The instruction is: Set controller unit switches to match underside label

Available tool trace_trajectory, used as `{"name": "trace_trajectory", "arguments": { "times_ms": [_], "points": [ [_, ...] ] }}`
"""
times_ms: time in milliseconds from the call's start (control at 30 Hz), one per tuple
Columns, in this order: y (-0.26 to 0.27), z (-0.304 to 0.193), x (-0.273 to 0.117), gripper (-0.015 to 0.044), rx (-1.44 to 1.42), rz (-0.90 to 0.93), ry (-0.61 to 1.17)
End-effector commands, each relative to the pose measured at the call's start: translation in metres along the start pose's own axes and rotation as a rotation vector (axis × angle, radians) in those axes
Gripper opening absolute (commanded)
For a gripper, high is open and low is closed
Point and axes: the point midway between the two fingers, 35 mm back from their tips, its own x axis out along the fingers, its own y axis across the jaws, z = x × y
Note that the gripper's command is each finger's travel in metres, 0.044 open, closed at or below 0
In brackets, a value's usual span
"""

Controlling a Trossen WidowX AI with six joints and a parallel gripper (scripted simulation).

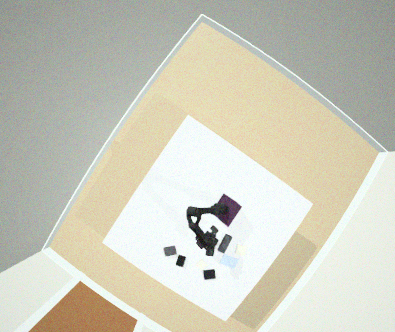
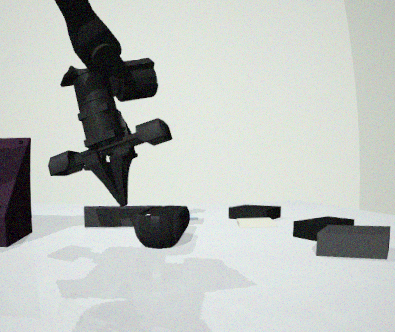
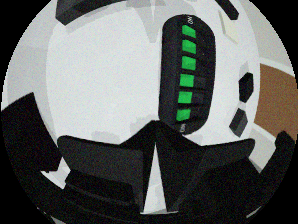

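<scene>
The dark grey controller unit [image 2: 161,230] [image 3: 171,75] sits on its base with its rocker switches up. In the wrist view a column of green switch ends shows, with dark ends to their right. The fourth and fifth dark ends from the top look a little lighter; which ends are pressed down is not clear. The label on the underside is hidden. My gripper [image 2: 124,204] [image 3: 154,124] is shut and empty. In the exterior view its tips are above and left of the unit; in the wrist view they point beside the unit's near end, left of it.
A long dark bar [image 1: 225,243] [image 2: 101,216] lies behind the unit. A purple sloped box [image 1: 232,212] [image 2: 6,185] stands nearby. A grey block [image 1: 170,251] [image 2: 353,242] [image 3: 238,123], black blocks [image 1: 181,261] [image 1: 209,274], a cream plate [image 2: 256,223] [image 3: 229,27] and a pale blue plate [image 1: 229,260] lie around.
</scene>
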Motion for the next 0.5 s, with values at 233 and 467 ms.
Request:
{"name": "trace_trajectory", "arguments": {
  "times_ms": [233,467],
  "points": [
    [-0.022,0.024,-0.006,0.021,-0.003,0.06,0.01],
    [-0.04,0.048,-0.011,0.0394,-0.012,0.127,0.037]
  ]
}}
